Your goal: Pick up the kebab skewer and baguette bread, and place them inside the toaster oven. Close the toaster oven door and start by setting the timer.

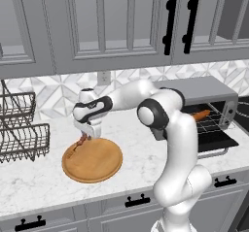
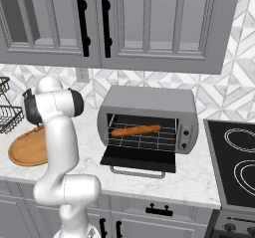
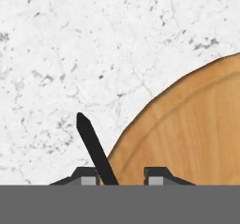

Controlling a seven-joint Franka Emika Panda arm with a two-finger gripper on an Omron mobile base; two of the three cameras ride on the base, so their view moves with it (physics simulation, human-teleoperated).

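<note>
Step in hand looks like grabbing the kebab skewer (image 1: 81, 141). It lies on the round wooden board (image 1: 95, 161) at its 11 o'clock edge, left on the counter (image 1: 39, 177). Centre the stick between the jaws and lift straight up so it doesn't swing. Jaws (image 1: 85, 135) straddle it; can't tell if clamped. Baguette bread (image 2: 135, 130) is on the rack in the toaster oven (image 2: 147, 102), toaster oven door (image 2: 139, 158) down. Arm reaches left, hand pointing down.

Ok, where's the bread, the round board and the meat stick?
Bread (image 2: 135, 130): right base view, middle of the loaf on the oven rack.
Board (image 1: 95, 162): left base view, bare wood near its centre.
Skewer (image 1: 80, 142): left base view, meat chunks under the tool.
</note>
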